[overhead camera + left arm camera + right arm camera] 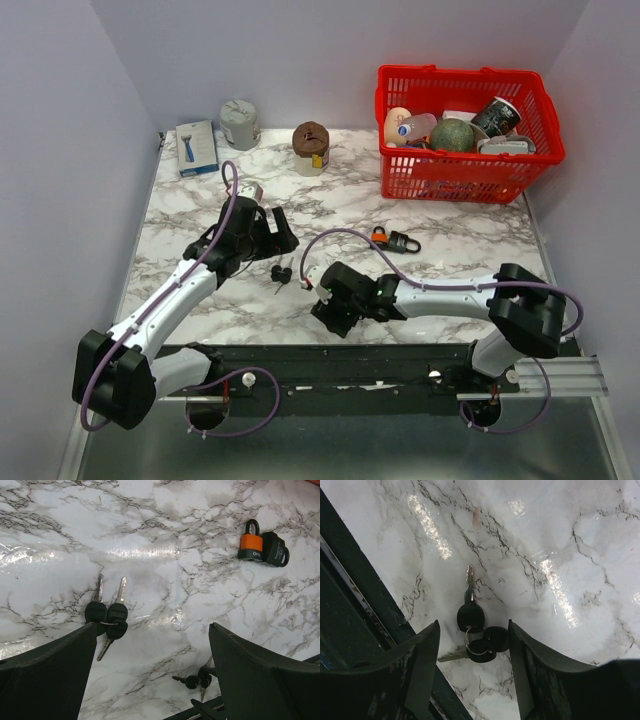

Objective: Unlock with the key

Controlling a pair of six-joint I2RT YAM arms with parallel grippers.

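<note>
An orange-bodied padlock, its white lettering starting "OP" and otherwise unreadable, lay touching a black padlock far beyond the left gripper, whose jaws gaped fully, empty. The right gripper stood partly open, holding nothing, straddling a ring of black-headed silver keys.

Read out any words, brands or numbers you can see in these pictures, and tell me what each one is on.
"OP": first letters of a word on the base of the orange padlock; the rest is unclear.
Black padlock: pale marking, too blurred to read.
Blue package: print too small to read.
Labels on the items in the red basket: too small to read.
</note>
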